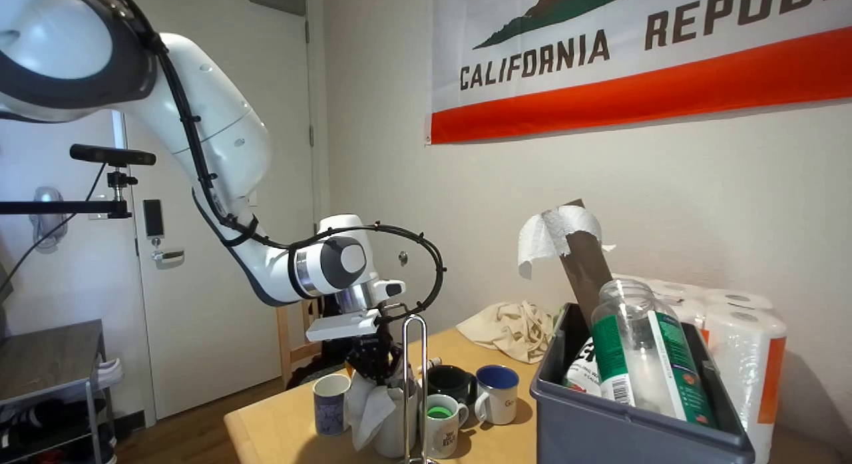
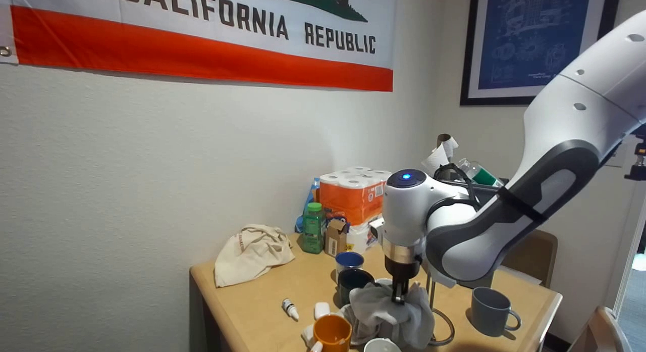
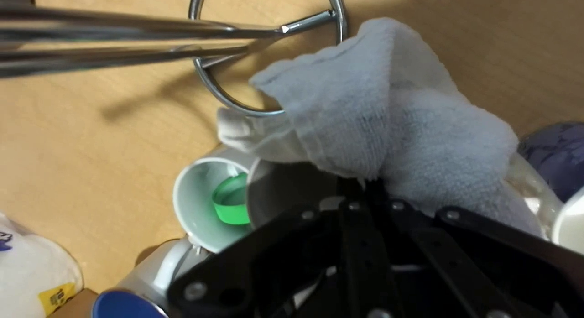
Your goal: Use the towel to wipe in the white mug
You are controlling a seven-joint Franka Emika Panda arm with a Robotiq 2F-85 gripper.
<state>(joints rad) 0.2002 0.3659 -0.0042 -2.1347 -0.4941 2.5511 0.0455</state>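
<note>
My gripper (image 3: pixel 365 185) is shut on the grey-white towel (image 3: pixel 388 108), which bunches out around the fingertips. The towel also shows in both exterior views (image 1: pixel 373 411) (image 2: pixel 368 306), with the gripper (image 1: pixel 378 377) (image 2: pixel 398 297) pointing down into it. A white mug (image 3: pixel 287 190) is under the fingers in the wrist view, its shaded mouth partly covered by the towel and fingers. Its white wall (image 1: pixel 394 437) shows below the towel in an exterior view. The fingertips are at its mouth; how deep they and the towel reach is hidden.
A metal stand (image 1: pixel 407 384) is close beside the towel. Several mugs crowd around: a white one with a green ring (image 1: pixel 440 441), a black one (image 1: pixel 447 383), a blue-lined one (image 1: pixel 500 397), a purple-patterned one (image 1: pixel 329 411), an orange one (image 2: pixel 332 332). A grey bin (image 1: pixel 632 431) is nearby.
</note>
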